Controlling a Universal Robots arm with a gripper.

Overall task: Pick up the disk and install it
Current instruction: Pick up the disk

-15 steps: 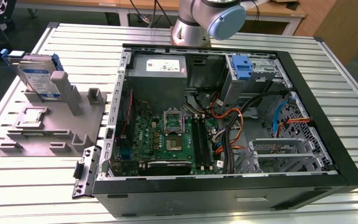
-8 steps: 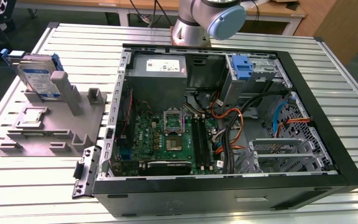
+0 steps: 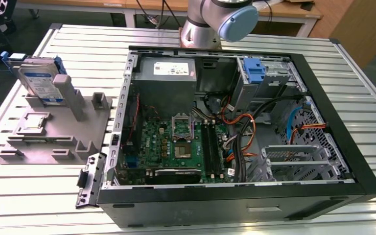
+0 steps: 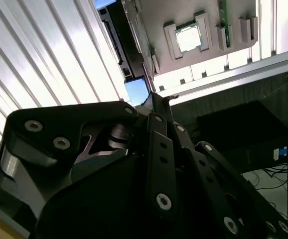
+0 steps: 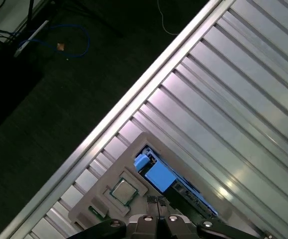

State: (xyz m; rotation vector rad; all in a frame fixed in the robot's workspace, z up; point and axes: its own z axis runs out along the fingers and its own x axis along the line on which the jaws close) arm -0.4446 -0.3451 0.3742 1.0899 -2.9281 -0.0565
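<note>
The disk (image 3: pixel 39 82) stands on edge in a slot at the far end of a grey fixture (image 3: pixel 60 129), at the exterior view's left. It is silver, with a blue-and-white label and blue side rails. In the first wrist view the disk (image 5: pixel 159 177) is seen edge-on from high above, just beyond my gripper (image 5: pixel 156 200). The gripper's fingertips lie close together with nothing between them. In the second wrist view the gripper (image 4: pixel 158 97) points down toward the blue of the disk (image 4: pixel 136 90). The gripper hangs well above the disk and does not touch it.
A small square processor chip (image 3: pixel 35 121) lies on the fixture near the disk. An open computer case (image 3: pixel 344 147) takes up the middle and right of the slatted table, with a blue bracket (image 3: pixel 254 71) in its drive bay, cables and a motherboard (image 3: pixel 175 147). The arm's base (image 3: pixel 204 24) stands behind the case.
</note>
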